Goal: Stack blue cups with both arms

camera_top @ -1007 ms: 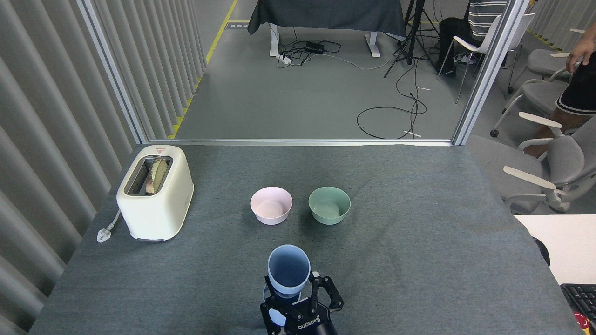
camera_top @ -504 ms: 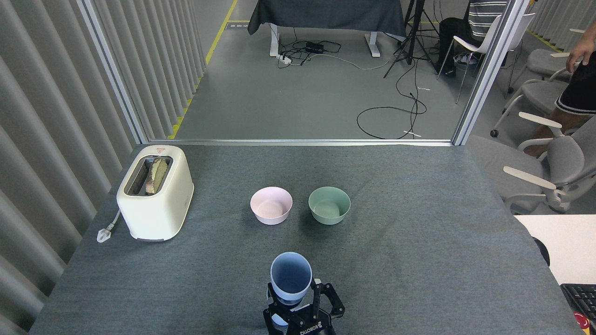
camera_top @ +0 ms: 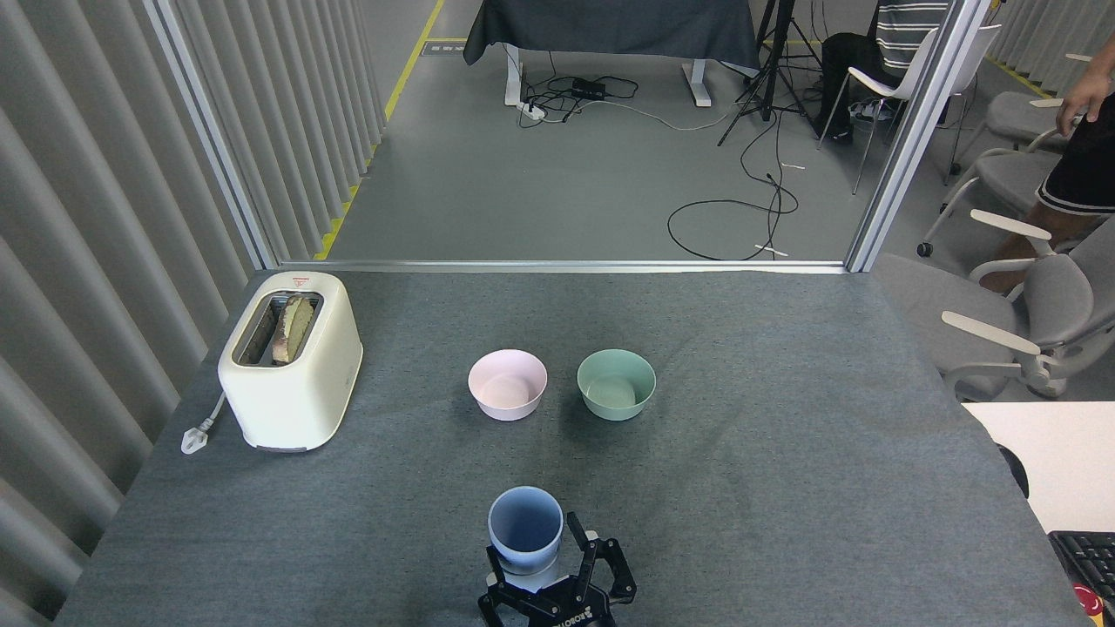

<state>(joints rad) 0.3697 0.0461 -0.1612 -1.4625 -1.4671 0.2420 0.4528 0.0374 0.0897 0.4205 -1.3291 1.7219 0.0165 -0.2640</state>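
One black end effector [camera_top: 547, 582] is seen at the bottom edge of the head view; which arm it belongs to cannot be told. Its short fingers [camera_top: 601, 566] are spread apart around the lower part of a matte pale periwinkle-blue tapered cup [camera_top: 525, 529], which stands upright near the front edge of the grey fabric-covered worktop [camera_top: 784, 453]. Whether a second cup sits beneath it cannot be told. Farther back, a pale pink bowl [camera_top: 508, 384] and a mint-green bowl [camera_top: 616, 384] are placed side by side, apart. A cream toaster [camera_top: 290, 359] holding bread is set well to the left.
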